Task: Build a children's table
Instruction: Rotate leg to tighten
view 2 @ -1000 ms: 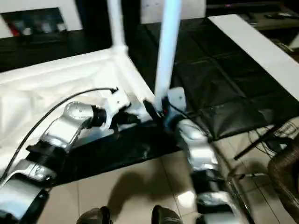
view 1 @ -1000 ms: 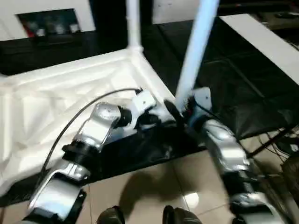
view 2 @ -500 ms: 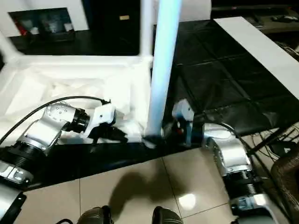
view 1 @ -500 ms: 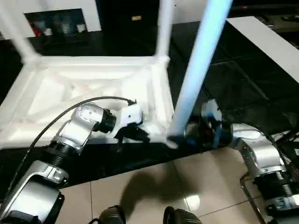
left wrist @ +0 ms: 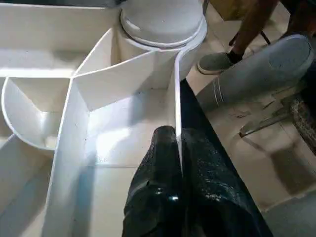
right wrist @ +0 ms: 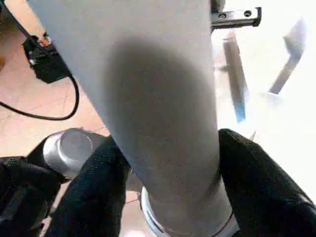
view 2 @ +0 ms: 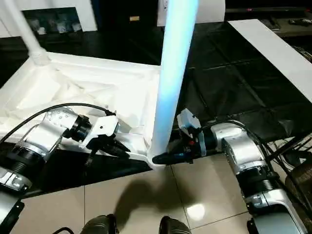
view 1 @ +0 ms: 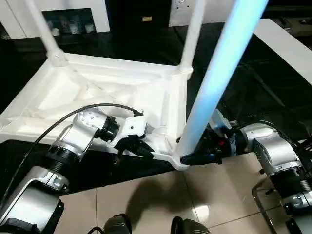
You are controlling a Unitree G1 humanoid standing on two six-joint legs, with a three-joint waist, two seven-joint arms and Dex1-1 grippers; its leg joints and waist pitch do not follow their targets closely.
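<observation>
Black mat over glossy tiled floor, upturned white table lying ribs-up, left tool clenched on its rim wall, right tool grasping near-corner leg base.

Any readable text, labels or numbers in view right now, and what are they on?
None can be read.
Small yellowish tag on the dark wall at the back: too small to read.
Items in the white cabinet: too blurred to read.
Table top and legs: no markings visible.
</observation>
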